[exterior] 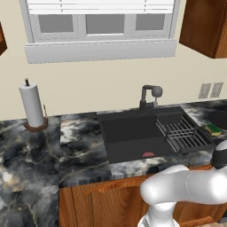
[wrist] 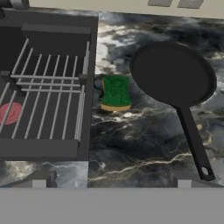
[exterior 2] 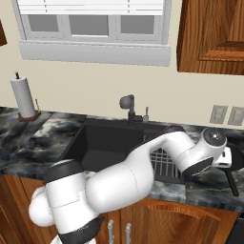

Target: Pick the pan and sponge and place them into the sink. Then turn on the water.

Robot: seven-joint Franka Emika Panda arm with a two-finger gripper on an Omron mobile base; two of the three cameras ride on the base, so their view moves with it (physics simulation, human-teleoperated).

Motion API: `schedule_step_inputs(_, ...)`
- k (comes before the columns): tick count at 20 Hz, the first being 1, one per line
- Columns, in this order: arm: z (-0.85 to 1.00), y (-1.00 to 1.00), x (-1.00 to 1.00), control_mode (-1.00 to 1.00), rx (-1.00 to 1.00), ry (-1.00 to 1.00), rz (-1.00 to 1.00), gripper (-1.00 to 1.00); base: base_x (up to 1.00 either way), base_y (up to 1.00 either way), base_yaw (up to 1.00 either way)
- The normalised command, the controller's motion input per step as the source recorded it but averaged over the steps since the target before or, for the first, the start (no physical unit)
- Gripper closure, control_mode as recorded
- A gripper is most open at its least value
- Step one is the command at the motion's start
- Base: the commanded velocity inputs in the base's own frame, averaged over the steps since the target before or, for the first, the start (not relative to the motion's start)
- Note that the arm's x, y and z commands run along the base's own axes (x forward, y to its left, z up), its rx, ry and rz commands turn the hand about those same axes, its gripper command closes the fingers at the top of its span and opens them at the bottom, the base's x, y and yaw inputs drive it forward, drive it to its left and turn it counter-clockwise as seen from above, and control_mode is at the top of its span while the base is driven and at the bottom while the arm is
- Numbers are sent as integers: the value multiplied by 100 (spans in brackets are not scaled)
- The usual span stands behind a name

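In the hand view the round black pan (wrist: 173, 72) lies on the marble counter, its long handle (wrist: 194, 144) reaching toward the camera. To its left, beside the sink's edge, lies the sponge (wrist: 116, 92), green side up and also seen as sponge (exterior: 214, 129). My gripper (wrist: 111, 183) hovers above the counter in front of both, open, with nothing between its fingertips (wrist: 39, 181). The dark grey sink (exterior: 128, 133) with its red mark (exterior: 149, 154) is to the left, and the faucet (exterior: 148, 95) stands behind it. No water is running.
A grey wire drying rack (wrist: 48, 105) fills the sink's right part. A paper towel roll (exterior: 32, 106) stands at the far left of the counter. Wall outlets (exterior: 210, 90) and a wooden cabinet (exterior 2: 209, 35) are above the right side.
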Motion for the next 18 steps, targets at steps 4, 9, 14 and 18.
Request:
schedule_step_inputs(4, -7, -22, 20, -100, 0, 3, -1, -100, 0, 0, 0)
schedule_step_inputs(9, -5, -28, 20, -100, -1, 5, -1, -100, 0, 0, 0)
schedule_step_inputs(14, -12, -39, 12, -100, 0, 6, -1, -100, 0, 0, 0)
schedule_step_inputs(18, -19, -36, 10, -100, 0, 7, -1, -100, 0, 0, 0)
